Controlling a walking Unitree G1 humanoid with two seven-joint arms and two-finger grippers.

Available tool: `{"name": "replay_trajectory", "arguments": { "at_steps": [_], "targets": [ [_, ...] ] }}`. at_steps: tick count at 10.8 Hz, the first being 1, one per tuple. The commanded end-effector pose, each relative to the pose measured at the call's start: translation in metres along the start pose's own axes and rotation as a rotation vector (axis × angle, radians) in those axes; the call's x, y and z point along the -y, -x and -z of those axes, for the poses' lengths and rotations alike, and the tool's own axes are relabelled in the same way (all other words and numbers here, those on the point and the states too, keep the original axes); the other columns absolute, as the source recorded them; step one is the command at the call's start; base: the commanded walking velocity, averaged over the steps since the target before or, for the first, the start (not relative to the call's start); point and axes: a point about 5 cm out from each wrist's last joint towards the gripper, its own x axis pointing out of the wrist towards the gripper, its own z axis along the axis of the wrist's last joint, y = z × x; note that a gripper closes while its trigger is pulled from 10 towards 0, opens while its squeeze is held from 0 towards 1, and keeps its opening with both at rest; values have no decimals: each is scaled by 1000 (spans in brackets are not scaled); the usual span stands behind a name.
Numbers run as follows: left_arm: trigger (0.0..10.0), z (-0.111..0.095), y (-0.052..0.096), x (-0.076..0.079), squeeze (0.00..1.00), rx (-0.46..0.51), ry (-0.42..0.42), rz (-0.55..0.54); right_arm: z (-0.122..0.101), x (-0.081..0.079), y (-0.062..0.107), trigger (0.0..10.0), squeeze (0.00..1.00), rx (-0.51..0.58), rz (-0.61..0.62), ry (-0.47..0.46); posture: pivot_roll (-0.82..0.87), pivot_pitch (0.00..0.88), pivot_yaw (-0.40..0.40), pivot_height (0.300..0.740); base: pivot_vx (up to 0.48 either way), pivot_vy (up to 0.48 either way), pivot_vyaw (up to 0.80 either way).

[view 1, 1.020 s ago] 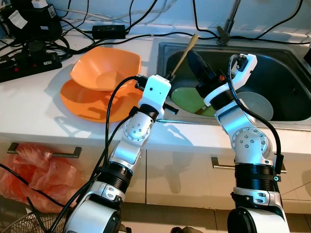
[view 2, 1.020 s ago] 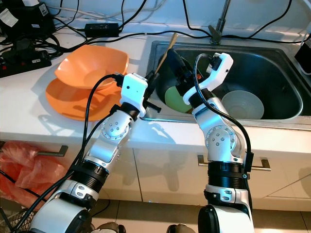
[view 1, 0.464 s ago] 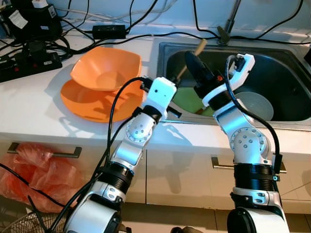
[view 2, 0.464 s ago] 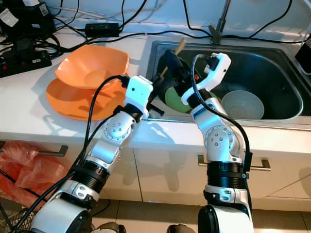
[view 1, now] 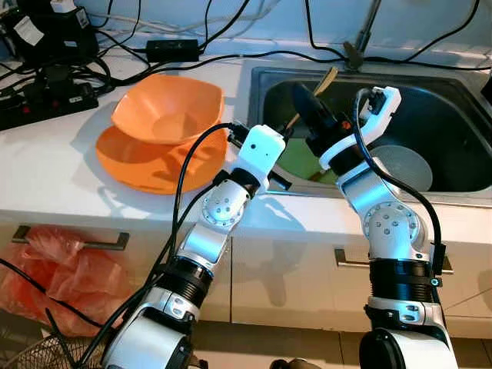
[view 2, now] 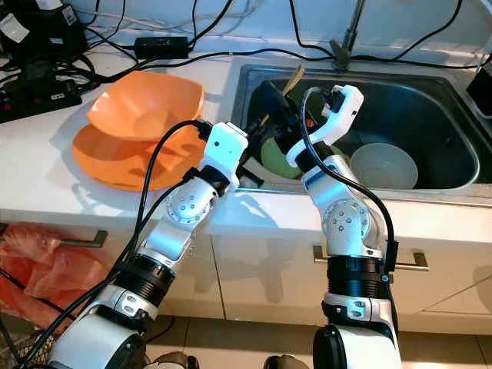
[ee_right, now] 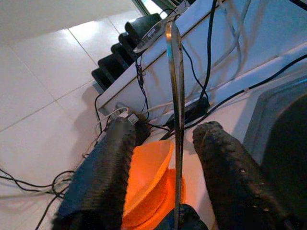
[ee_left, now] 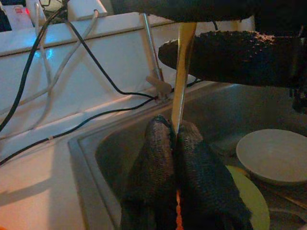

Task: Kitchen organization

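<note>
My left gripper [view 1: 284, 135] is shut on the lower end of a pale wooden stick [view 1: 329, 78], held slanting up over the left part of the steel sink [view 1: 461, 187]. The left wrist view has both fingers [ee_left: 158, 158] pinched on the stick [ee_left: 181, 81]. My right gripper [view 1: 306, 101] is open over the sink, and the stick [ee_right: 175, 120] runs between its two black fingers [ee_right: 103, 177] with a gap on each side. Under them in the sink lie a green plate [view 1: 296, 159] and a grey bowl [view 1: 407, 165].
An orange bowl [view 1: 165, 111] sits on an orange plate [view 1: 142, 167] on the white counter left of the sink. A power strip with cables [view 1: 46, 96] lies at the back left, the tap base [view 1: 356, 52] behind the sink. A red bag [view 1: 46, 269] hangs by the cabinet.
My left gripper has carried the stick to the right, and its upper end now lies between the right gripper's fingers. The right arm has barely shifted.
</note>
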Motion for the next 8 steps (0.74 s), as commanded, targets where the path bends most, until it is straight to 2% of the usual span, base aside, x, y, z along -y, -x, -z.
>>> {"name": "replay_trajectory", "arguments": {
  "at_steps": [1, 8],
  "targets": [
    [10000, -5, -1, 3, 0, 24, -12, 16, 1, 4, 2, 0, 0, -7, 19, 12, 40, 54, -21, 740, 0, 0, 0],
    [10000, -6, -1, 3, 0, 24, -31, 17, 2, 5, 1, 0, 0, -6, 27, 17, 44, 52, -23, 740, 0, 0, 0]
  ]
}}
